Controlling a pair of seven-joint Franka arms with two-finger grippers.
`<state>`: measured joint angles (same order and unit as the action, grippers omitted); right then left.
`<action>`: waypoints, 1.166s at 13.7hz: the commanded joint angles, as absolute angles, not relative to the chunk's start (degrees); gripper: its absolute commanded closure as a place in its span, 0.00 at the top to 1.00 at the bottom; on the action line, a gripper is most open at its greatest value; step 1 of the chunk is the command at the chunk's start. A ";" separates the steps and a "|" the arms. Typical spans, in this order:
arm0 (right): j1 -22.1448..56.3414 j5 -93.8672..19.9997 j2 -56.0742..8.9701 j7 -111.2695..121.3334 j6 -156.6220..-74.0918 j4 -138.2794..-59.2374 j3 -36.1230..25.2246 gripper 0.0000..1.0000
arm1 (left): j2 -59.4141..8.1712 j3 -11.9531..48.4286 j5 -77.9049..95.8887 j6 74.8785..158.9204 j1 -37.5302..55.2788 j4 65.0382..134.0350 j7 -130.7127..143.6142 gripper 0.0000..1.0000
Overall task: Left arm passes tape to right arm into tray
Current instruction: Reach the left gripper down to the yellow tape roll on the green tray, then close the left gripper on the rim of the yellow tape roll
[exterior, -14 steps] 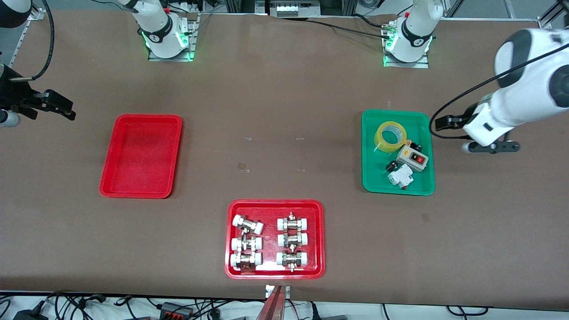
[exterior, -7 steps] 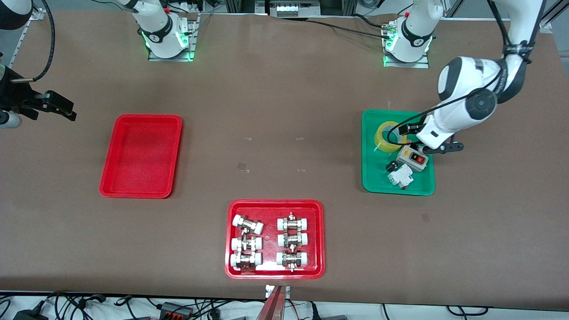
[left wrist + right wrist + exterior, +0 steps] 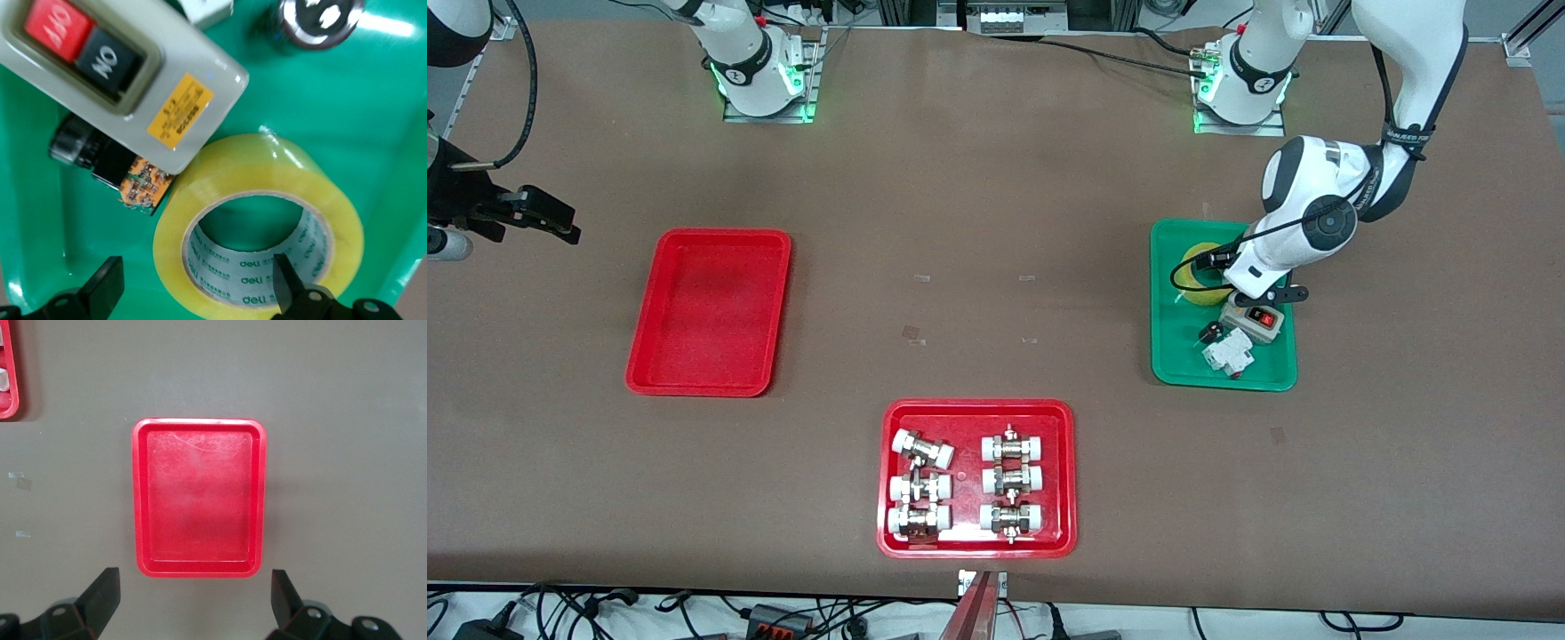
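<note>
Two tools are shown. Left tool (image 3: 197,293), fingers spread, hangs directly over the tape (image 3: 260,220) in the green tray (image 3: 1174,360); in the left wrist view one finger (image 3: 287,283) lines up with the roll's hollow core and the other sits outside its wall. The tape (image 3: 1197,277) lies tilted against a grey switch box (image 3: 120,73), with a small circuit part (image 3: 110,167) just beside it. Judged from its look, the roll is stiff, light and smooth-sided; pinching one wall, one finger in the core and one outside, should hold best, as the glossy outer face may slip. Right tool (image 3: 193,603), fingers spread, waits above the surface (image 3: 978,222) near the plain red tray (image 3: 200,497), well apart from the tape. Compared with half a second earlier, the left tool has come down and left from the right of the green tray to over the tape; the right arm has not moved.
</note>
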<state>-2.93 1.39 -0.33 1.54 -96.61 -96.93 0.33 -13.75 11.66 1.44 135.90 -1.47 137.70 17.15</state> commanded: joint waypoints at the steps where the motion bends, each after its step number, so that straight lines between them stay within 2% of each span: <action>1: -2.81 1.32 0.35 1.67 -96.15 -97.21 0.61 1.00 | -13.80 12.04 1.67 137.02 -2.37 138.52 17.05 0.62; 3: -2.72 1.41 0.35 2.46 -96.15 -97.12 0.70 1.00 | -13.71 12.04 1.67 136.32 -2.55 138.43 17.05 0.34; 4: -2.81 1.41 0.35 2.55 -96.07 -97.12 0.70 1.00 | -13.71 12.04 1.67 135.62 -2.55 138.25 17.05 0.23; 6: -2.90 1.67 0.26 2.55 -96.15 -97.12 0.70 1.00 | -13.45 12.04 1.67 134.22 -2.55 137.81 17.14 0.09; 9: -2.90 1.67 0.26 2.64 -96.15 -97.12 0.62 1.00 | -11.43 11.95 1.67 131.85 -2.55 136.85 17.14 0.02; 12: -2.90 1.58 0.18 2.64 -96.15 -97.12 0.62 1.00 | -6.87 12.13 1.67 124.83 -1.94 133.17 17.31 0.02; 16: -2.90 1.58 0.18 2.64 -96.15 -97.03 0.62 1.00 | -5.80 15.90 2.54 114.02 -1.76 121.85 20.73 0.02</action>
<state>-2.84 1.41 -0.32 1.61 -96.61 -96.93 0.65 -6.35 14.01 1.48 119.55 -2.02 127.48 18.26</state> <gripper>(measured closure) 0.000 0.780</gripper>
